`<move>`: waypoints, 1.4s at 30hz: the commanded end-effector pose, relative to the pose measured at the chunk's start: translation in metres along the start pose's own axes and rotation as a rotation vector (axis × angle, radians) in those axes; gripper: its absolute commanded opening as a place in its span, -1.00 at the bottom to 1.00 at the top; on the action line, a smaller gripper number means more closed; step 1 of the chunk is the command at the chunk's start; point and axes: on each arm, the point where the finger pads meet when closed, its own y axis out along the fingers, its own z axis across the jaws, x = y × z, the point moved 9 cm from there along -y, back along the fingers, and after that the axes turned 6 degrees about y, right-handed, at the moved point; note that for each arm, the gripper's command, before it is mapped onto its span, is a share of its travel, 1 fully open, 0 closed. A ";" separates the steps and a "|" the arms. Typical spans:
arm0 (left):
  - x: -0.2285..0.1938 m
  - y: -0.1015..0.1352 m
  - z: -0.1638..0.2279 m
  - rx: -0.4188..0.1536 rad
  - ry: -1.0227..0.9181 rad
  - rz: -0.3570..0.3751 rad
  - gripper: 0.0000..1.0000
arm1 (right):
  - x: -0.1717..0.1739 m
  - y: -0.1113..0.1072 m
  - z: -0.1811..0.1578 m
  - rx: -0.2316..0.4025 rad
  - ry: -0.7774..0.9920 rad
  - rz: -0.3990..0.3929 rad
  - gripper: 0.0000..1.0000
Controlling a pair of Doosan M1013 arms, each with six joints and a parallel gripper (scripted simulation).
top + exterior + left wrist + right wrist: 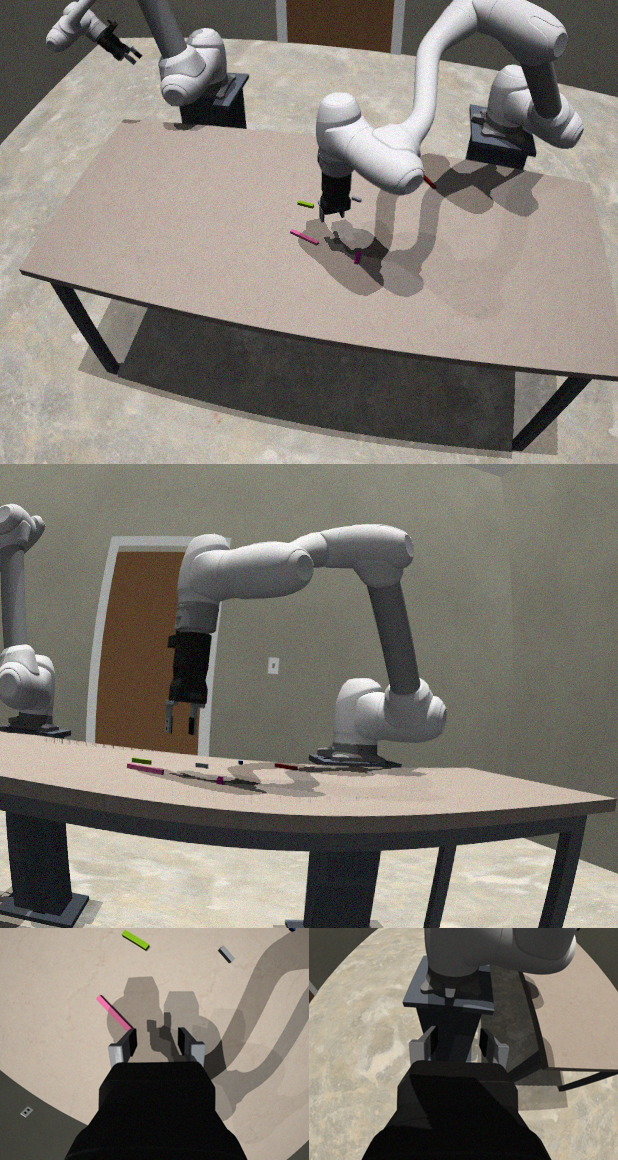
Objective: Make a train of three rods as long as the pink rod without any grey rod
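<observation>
A magenta-looking rod (357,258) (220,780) lies in the arm's shadow; I cannot tell whether it is one rod or two end to end. The pink rod (304,237) (145,769) (113,1012) lies apart from it. The blue rod (240,762) (292,929) is at the back, hidden in the top view. The lime rod (305,204) (141,761) (135,940) and red rod (430,182) (286,766) lie separately. My left gripper (332,218) (180,731) (157,1036) is open and empty, above the table. My right gripper (137,59) (459,1035) is open and empty, away from the rods.
The grey rod (356,199) (201,765) (226,954) lies behind the left gripper. The left arm reaches over the table (175,210) from its right side in the top view. The right arm stands beyond the table's back edge.
</observation>
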 end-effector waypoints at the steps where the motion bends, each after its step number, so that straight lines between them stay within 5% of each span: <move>1: -0.027 0.001 -0.012 0.001 -0.167 -0.011 1.00 | 0.000 -0.001 0.000 0.000 0.000 -0.001 1.00; 26: -0.138 0.014 -0.047 -0.003 -0.874 -0.011 1.00 | 0.000 -0.001 0.000 0.000 0.000 -0.001 1.00; 32: -0.145 0.015 -0.048 -0.003 -0.921 -0.011 1.00 | 0.000 -0.001 0.000 0.000 0.000 -0.001 1.00; 33: -0.145 0.015 -0.048 -0.003 -0.921 -0.011 0.07 | 0.000 -0.001 0.000 0.000 0.000 -0.001 1.00; 42: -0.145 0.015 -0.048 -0.003 -0.921 -0.011 0.07 | 0.000 -0.001 0.000 0.000 0.000 -0.001 1.00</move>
